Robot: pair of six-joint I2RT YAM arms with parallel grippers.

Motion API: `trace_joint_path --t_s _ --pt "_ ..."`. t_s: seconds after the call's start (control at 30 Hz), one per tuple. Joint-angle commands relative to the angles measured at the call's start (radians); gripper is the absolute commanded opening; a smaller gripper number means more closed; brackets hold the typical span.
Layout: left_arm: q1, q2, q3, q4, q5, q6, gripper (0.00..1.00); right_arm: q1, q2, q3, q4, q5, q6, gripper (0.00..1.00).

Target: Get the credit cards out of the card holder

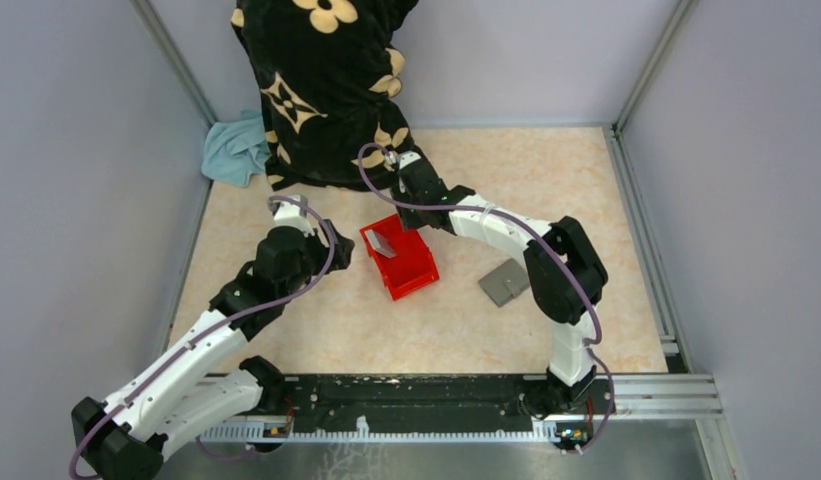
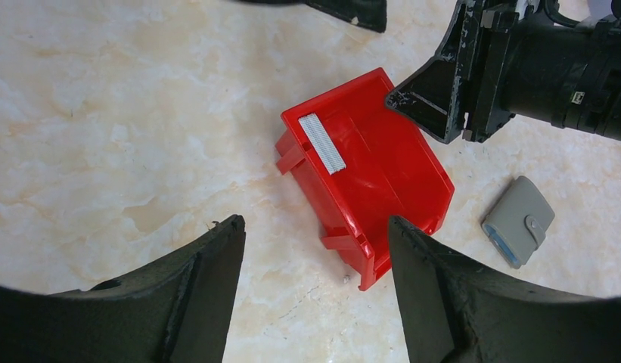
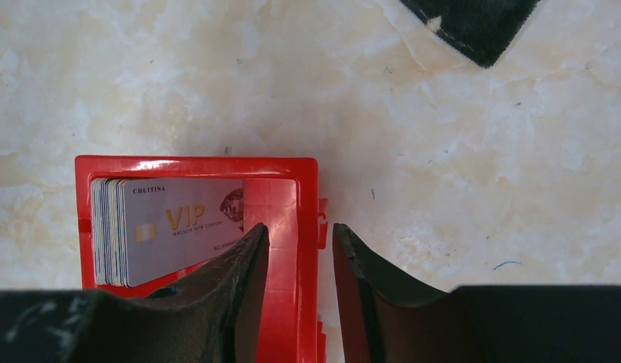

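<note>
The credit cards (image 1: 383, 243) stand as a stack on edge inside the red bin (image 1: 418, 275), leaning on its far-left wall. In the right wrist view the front card (image 3: 178, 223) is silver with gold "VIP". They also show in the left wrist view (image 2: 322, 142). The card holder (image 1: 504, 281), a grey wallet folded shut with its snap tab, lies on the table right of the bin (image 2: 519, 219). My right gripper (image 3: 299, 227) is partly open, its jaws straddling the bin's wall (image 3: 284, 212), holding nothing. My left gripper (image 2: 315, 221) is open and empty, above the table left of the bin.
A black blanket with tan flowers (image 1: 326, 90) hangs over the back of the table. A teal cloth (image 1: 236, 150) lies at the back left. Grey walls enclose the table on three sides. A metal rail (image 1: 436, 400) runs along the near edge.
</note>
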Motion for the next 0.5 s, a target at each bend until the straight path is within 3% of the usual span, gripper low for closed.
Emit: trace_joint_path --t_s 0.0,0.13,0.47 --pt "0.0 -0.012 0.038 -0.007 -0.014 0.016 0.76 0.009 -0.002 0.02 0.019 0.011 -0.009 0.36" --pt "0.0 -0.008 0.037 -0.007 -0.014 0.013 0.76 0.009 0.006 0.018 0.018 0.016 -0.006 0.29" --pt "0.0 -0.029 0.034 -0.025 -0.028 0.012 0.76 0.009 0.038 0.039 0.001 0.024 -0.008 0.27"
